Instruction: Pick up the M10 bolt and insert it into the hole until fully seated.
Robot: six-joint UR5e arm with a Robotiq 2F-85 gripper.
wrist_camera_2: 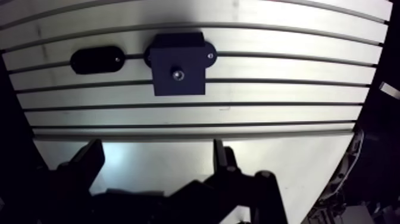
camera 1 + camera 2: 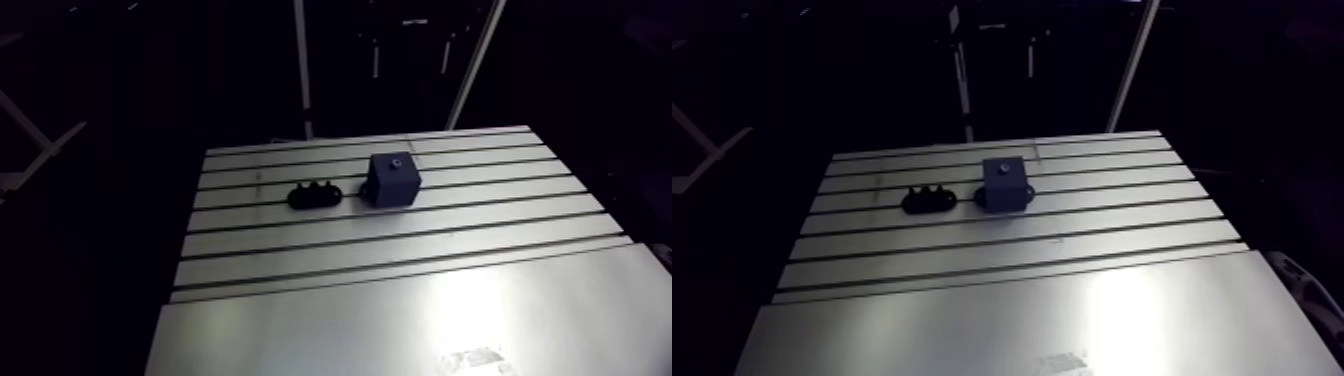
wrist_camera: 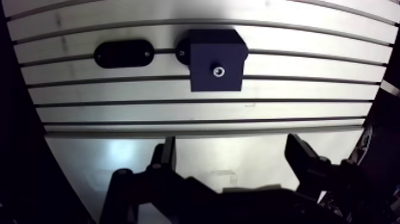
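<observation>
Black block (image 3: 216, 59), bolt upright in its top; oval holder (image 3: 123, 53) pegs (image 2: 315, 187) upright.

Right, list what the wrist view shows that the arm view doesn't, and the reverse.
Wrist view only: the gripper, open and empty, above the table's smooth plate, short of the block. Arm view only: small bumps standing up from the holder, and the table's far edge. Both: the block with the bolt sticking up from its top, the holder beside it but apart, the slotted table.
</observation>
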